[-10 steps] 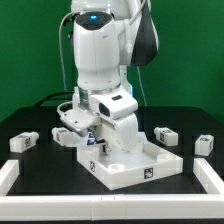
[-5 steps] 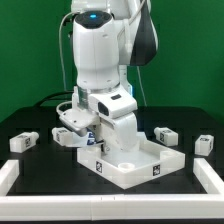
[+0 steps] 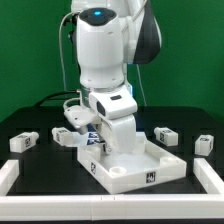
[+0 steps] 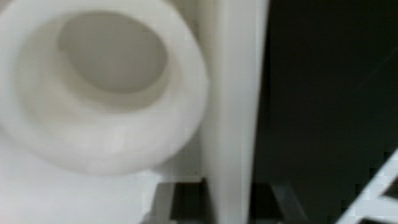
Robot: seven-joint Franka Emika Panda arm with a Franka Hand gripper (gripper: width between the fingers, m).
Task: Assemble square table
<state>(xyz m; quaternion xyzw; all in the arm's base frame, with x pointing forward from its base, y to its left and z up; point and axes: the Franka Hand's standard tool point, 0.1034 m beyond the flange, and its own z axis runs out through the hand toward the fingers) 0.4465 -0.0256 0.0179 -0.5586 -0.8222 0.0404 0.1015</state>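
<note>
The white square table top (image 3: 135, 165) lies on the black table under the arm, with tags on its front sides. In the wrist view its round corner hole (image 4: 107, 70) and raised rim (image 4: 231, 90) fill the picture. My gripper (image 3: 98, 143) reaches down onto the top's rim on the side away from the exterior camera. In the wrist view the gripper (image 4: 237, 200) has a dark finger on each side of the rim and is shut on it. Short white legs lie loose: one at the far left (image 3: 24, 141), one to the left of the gripper (image 3: 68, 135), and two on the right (image 3: 165, 133) (image 3: 204, 143).
A low white border rail runs along the table's front corners, at the exterior view's left (image 3: 8, 178) and right (image 3: 212, 176). A green wall stands behind. The arm's white body hides the middle of the table behind the top.
The table top has shifted a little with the gripper: its front corner and tags now sit slightly lower and nearer the front edge. The legs have not moved.
</note>
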